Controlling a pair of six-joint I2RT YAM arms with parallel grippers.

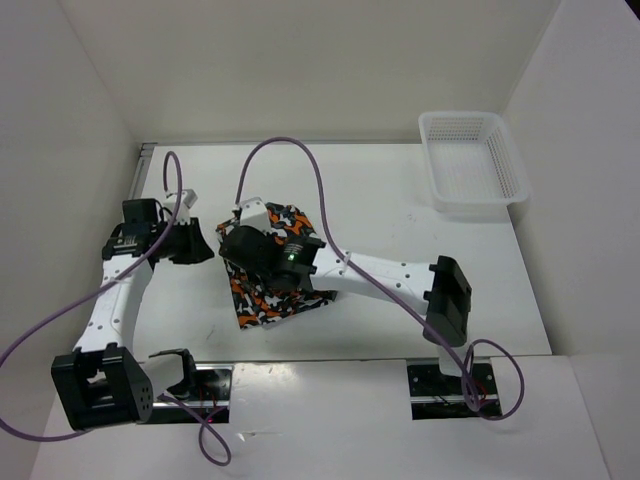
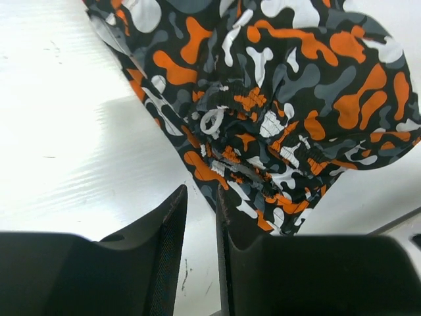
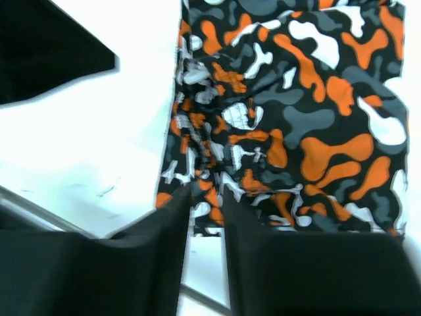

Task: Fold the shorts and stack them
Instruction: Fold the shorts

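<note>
The shorts (image 1: 262,305) lie folded in a compact bundle on the white table, left of centre. My right gripper (image 1: 268,270) hangs over them, and its body covers much of the cloth. In the right wrist view its jaws (image 3: 207,191) stand a narrow gap apart at the near edge of the shorts (image 3: 309,118), with printed cloth showing just past the tips. My left gripper (image 1: 208,247) is beside the bundle's left side. Its jaws (image 2: 200,191) are a narrow gap apart, with bare table between them and the gathered waistband of the shorts (image 2: 296,99) just ahead.
A white mesh basket (image 1: 478,205) stands at the back right. White walls close in the table on the left, back and right. A metal rail (image 1: 330,368) runs along the near edge. Purple cables (image 1: 300,150) loop over both arms.
</note>
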